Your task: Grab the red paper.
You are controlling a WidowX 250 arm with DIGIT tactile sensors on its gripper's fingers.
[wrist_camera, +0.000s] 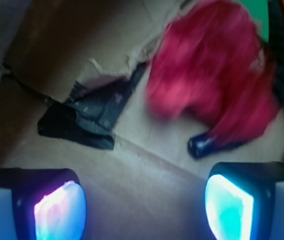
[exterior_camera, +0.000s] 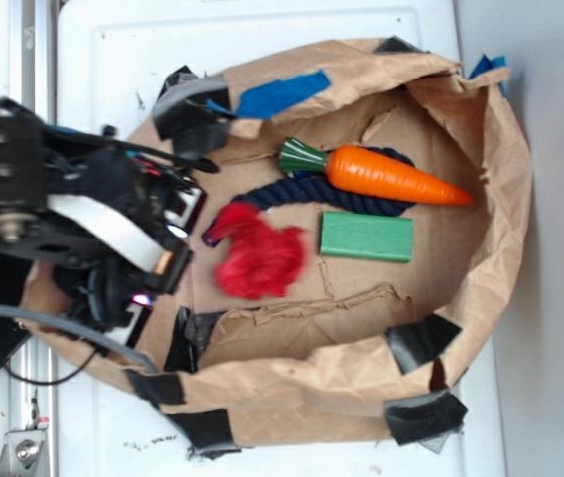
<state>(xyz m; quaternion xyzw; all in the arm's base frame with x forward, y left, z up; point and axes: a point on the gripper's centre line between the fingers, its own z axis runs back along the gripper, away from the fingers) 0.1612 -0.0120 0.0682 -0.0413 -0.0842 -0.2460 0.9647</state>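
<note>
Gripper (wrist_camera: 144, 202) spread wide, nothing between its fingers, hovering over bare cardboard floor (exterior_camera: 361, 288) near the paper wall's (exterior_camera: 500, 189) left rim. Red paper (exterior_camera: 259, 256) lies mid-floor, apart from the gripper, open floor between. Blurred; no clear long axis. Dark rope (exterior_camera: 292, 194) touches its far edge; green block (exterior_camera: 366, 237) just right.

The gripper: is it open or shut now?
Open. In the wrist view the two fingers stand far apart with bare cardboard between; the red paper lies ahead, untouched.
</note>
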